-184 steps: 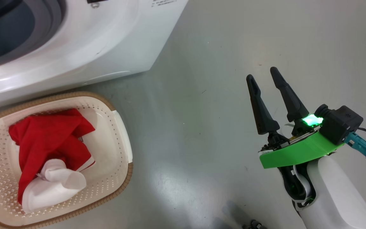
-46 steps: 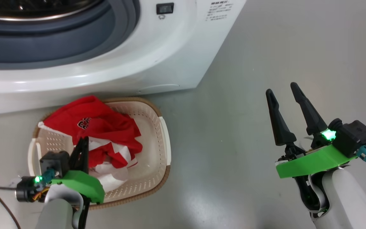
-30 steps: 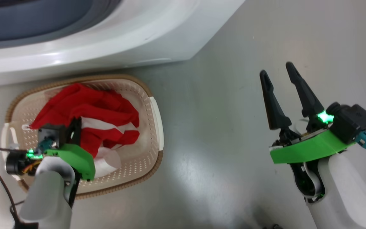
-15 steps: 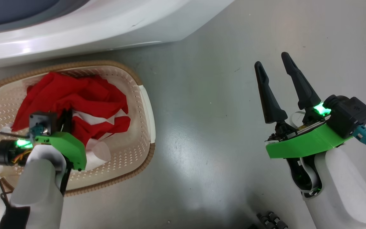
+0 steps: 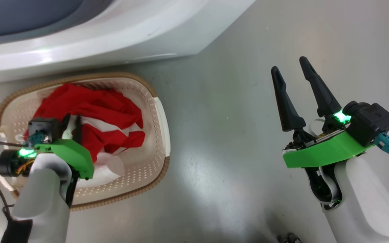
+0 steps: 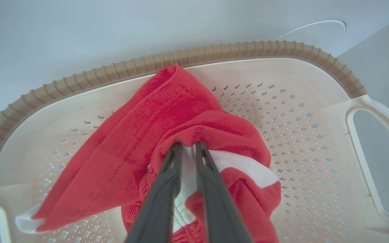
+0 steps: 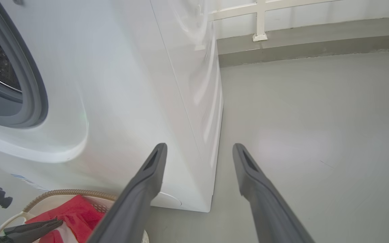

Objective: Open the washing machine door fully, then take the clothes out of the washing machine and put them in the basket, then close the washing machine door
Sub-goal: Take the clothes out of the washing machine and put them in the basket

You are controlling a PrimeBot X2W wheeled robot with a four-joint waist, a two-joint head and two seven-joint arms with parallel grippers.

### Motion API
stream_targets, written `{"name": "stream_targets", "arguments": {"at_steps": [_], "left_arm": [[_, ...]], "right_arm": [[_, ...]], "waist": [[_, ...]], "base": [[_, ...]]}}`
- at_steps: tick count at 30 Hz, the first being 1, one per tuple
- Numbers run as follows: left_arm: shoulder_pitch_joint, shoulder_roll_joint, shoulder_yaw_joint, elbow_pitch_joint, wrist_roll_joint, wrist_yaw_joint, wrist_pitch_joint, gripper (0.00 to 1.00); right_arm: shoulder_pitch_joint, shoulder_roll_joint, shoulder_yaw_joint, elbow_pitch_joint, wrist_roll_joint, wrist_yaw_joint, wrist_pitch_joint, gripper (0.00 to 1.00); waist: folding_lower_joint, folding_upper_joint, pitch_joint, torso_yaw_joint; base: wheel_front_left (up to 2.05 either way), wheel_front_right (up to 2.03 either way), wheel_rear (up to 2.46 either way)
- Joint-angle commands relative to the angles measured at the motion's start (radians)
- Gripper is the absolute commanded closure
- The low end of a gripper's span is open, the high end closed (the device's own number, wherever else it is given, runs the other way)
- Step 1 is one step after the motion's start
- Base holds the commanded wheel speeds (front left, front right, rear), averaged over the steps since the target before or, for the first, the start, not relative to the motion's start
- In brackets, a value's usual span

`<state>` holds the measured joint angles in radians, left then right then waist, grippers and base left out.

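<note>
Left gripper (image 6: 187, 145) is reaching into the basket (image 6: 214, 50), fingers standing slightly apart at the red-and-white clothes (image 6: 167, 111) lying inside, apparently to drop them. Right gripper (image 5: 289, 64) is hanging wide open over the floor (image 5: 214, 141), clear of the work.

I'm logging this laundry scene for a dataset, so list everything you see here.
washing machine: one, white with grey gasket, behind the basket
basket: one, cream with brown rim, on the floor
clothes: one heap, red and white, inside the basket
floor: one, grey, under everything
left hand: one, dark fingers slightly apart, tips in the clothes
right hand: one, dark fingers wide apart, holding nothing, above the floor
</note>
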<state>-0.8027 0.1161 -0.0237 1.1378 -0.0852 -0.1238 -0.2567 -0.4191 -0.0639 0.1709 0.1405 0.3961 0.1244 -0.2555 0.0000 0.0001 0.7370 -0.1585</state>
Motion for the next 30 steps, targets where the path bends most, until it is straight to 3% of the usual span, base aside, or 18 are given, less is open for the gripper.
{"name": "stream_targets", "arguments": {"at_steps": [1,12,30], "left_arm": [[0.045,0.027,0.023,-0.018,-0.011,-0.003,-0.005,0.00],[0.130,0.009,0.034,-0.111,-0.043,-0.006,-0.005,0.00],[0.343,-0.016,0.088,-0.392,-0.053,-0.007,-0.005,0.00]], "right_arm": [[0.013,-0.005,0.013,-0.018,-0.006,0.006,-0.006,0.00],[0.046,-0.026,0.002,0.001,0.001,0.006,-0.006,0.00],[0.166,-0.056,-0.007,0.035,0.020,0.006,-0.006,0.00]], "waist": [[0.0000,-0.0001,-0.027,0.013],[0.0000,-0.0001,-0.151,0.048],[0.0000,-0.0001,-0.395,0.089]], "base": [[0.00,0.00,0.00],[0.00,0.00,0.00],[0.00,0.00,0.00]]}}
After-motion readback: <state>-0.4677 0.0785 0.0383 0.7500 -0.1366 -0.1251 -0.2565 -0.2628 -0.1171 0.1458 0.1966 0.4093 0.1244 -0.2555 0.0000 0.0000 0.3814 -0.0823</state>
